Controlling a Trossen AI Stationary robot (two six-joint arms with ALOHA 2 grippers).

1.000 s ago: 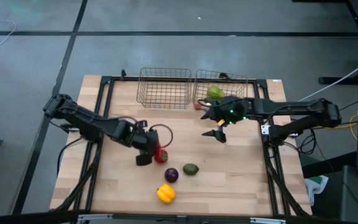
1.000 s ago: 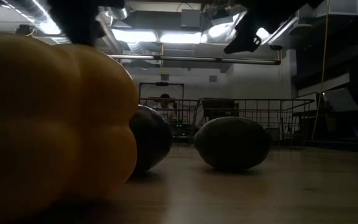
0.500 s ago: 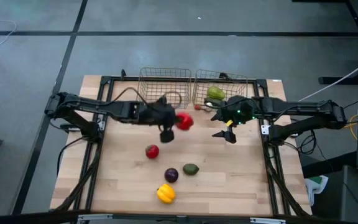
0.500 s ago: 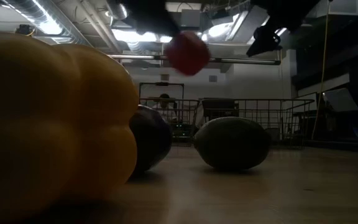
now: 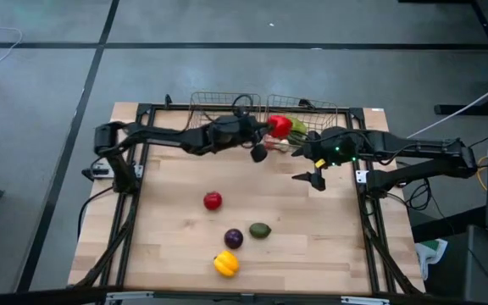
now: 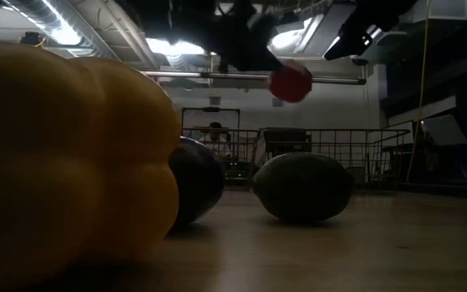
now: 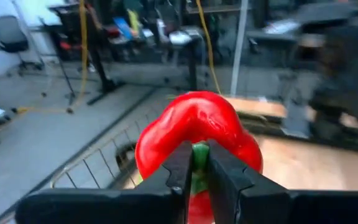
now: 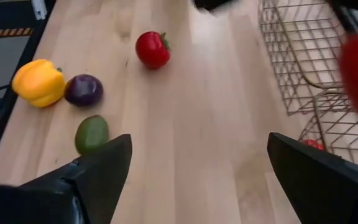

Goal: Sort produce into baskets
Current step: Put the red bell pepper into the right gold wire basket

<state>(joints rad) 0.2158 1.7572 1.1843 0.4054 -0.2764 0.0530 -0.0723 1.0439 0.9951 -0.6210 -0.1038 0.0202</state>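
Note:
My left gripper (image 5: 268,135) is shut on a red pepper (image 5: 280,127), high over the near left corner of the right wire basket (image 5: 320,112). The pepper also shows in the low view (image 6: 290,82). A green piece (image 5: 297,128) lies in that basket. The left basket (image 5: 223,114) stands beside it. My right gripper (image 5: 312,175) is open and empty above the table, just in front of the right basket. A red tomato (image 5: 213,201), a purple ball (image 5: 233,238), a green piece (image 5: 260,230) and a yellow pepper (image 5: 225,263) rest on the table. My left gripper pinches the red pepper's green stem (image 7: 198,154) between its two fingers (image 7: 180,167). The fingers come from the table's left. The pepper (image 7: 194,127) sits beyond the fingertips, lifted clear of the table and the basket.
The two baskets stand side by side at the table's far edge. The loose produce lies in the table's near middle; bare wood (image 5: 329,237) shows at the near right. In the right wrist view the tomato (image 8: 152,49) and the basket wall (image 8: 303,56) show ahead.
My left gripper has taken the red pepper from beside the tomato, lifted it clear and carried it toward the far right, over the right basket. The tomato has stayed on the table. My right gripper has shifted slightly toward the table's right edge.

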